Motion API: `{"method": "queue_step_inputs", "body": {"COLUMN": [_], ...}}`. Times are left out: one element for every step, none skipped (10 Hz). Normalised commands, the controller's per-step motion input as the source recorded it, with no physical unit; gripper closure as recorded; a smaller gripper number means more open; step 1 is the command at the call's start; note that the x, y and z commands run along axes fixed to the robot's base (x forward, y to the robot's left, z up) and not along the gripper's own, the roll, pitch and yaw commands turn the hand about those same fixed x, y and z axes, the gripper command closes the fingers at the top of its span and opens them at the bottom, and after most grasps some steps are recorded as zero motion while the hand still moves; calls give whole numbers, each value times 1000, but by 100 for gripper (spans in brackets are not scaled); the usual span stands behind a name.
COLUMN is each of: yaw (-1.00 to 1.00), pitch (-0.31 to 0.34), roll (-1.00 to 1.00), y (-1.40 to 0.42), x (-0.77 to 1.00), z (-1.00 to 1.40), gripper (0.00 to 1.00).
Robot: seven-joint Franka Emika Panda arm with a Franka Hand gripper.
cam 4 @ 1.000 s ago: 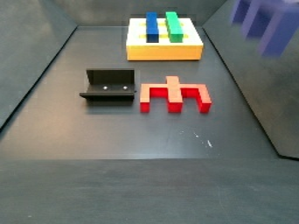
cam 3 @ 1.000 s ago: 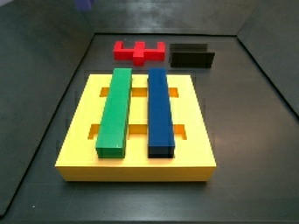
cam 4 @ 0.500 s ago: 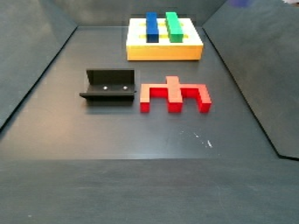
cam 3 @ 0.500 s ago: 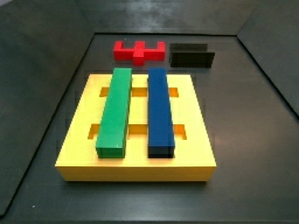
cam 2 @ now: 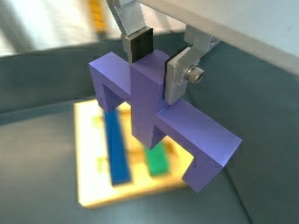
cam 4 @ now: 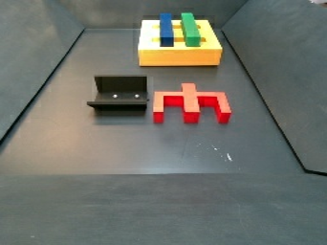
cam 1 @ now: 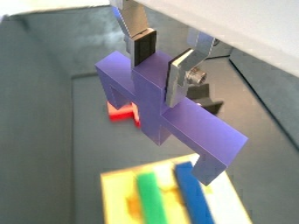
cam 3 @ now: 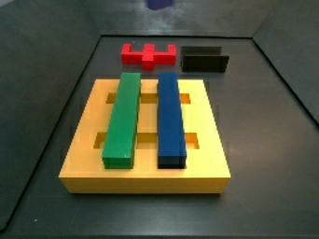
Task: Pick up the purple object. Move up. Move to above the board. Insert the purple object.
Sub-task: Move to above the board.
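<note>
One gripper (cam 1: pixel 162 59), seen in both wrist views, high above the floor; two silver fingers (cam 2: pixel 181 72) with dark pads clamped on the upright stem of one purple object (cam 1: pixel 163 109). Purple object held clear of everything, bridge tilted, legs pointing down toward the floor. In a wrist view, hanging over the board (cam 2: pixel 93 171), with the blue bar (cam 2: pixel 115 150) and green bar (cam 2: pixel 158 159) showing between and below its legs. In a side view, only a small purple scrap (cam 3: pixel 159 4) visible at the upper edge, well above the table; gripper itself out of frame in both side views.

One yellow board (cam 3: pixel 144 173) flat on the dark floor, bearing two long bars side by side: one green (cam 3: pixel 121 119), one blue (cam 3: pixel 170 119). Yellow cut-out slots visible beside and between the bars.

One red block (cam 4: pixel 190 103) lying flat on the floor, well apart from the board. One fixture (cam 4: pixel 118 94) just beside the red block, not touching it. In a wrist view, a bit of red block (cam 1: pixel 121 111) peeking out behind the purple object.
</note>
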Motion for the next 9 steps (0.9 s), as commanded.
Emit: {"method": "queue_step_inputs", "body": {"yaw": [1000, 1000, 1000, 1000, 1000, 1000, 1000, 1000, 1000], "pitch": [81, 88, 82, 83, 92, 105, 119, 147, 175], "roll": [35, 42, 36, 41, 46, 51, 58, 73, 88], "y": [-665, -310, -163, -104, -80, -53, -48, -38, -36], "x": [486, 262, 127, 65, 71, 77, 74, 74, 73], "z": [86, 55, 55, 32, 28, 24, 19, 19, 22], "gripper": [100, 100, 100, 100, 100, 100, 100, 100, 100]}}
